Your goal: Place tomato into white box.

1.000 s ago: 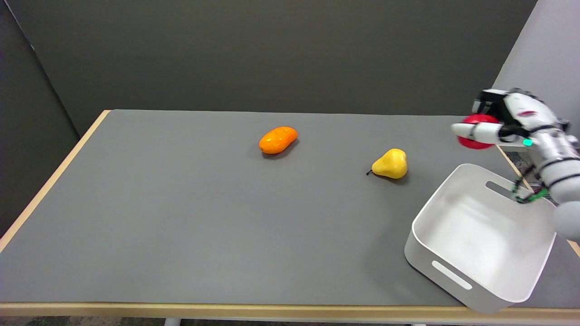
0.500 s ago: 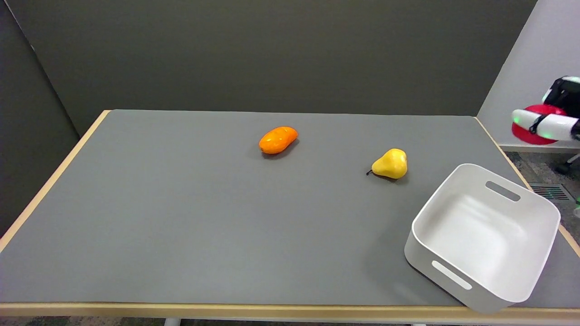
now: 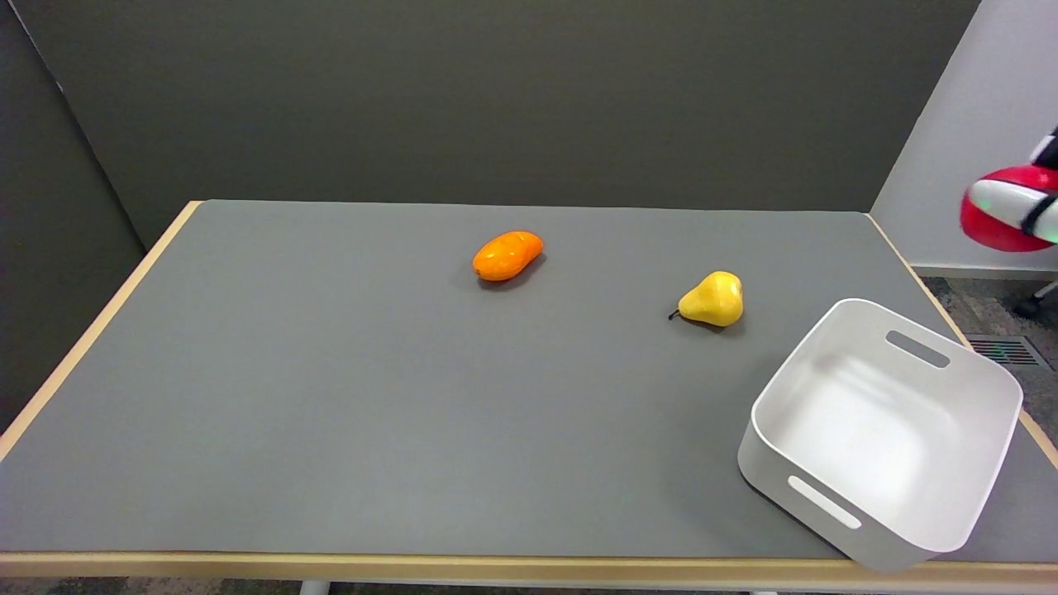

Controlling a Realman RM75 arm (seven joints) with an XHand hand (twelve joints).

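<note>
The red tomato [image 3: 994,233] hangs in the air at the picture's right edge, beyond the table's right side. My right hand [image 3: 1029,207] grips it; only a white finger across the tomato's top and a bit of black show, the rest is cut off by the frame. The white box [image 3: 975,504] stands at the table's near right corner, turned at an angle, with nothing inside it. The tomato is up and to the right of the box, well above its far rim.
A yellow pear [image 3: 712,299] lies just left of the box's far corner. An orange fruit [image 3: 507,254] lies mid-table further back. The grey table [image 3: 347,397] has wooden edges; a dark wall stands behind it.
My right hand has carried the tomato to the right and slightly up, from over the table's far right edge to the picture's edge. The arm has left the view. Box and fruits have not moved.
</note>
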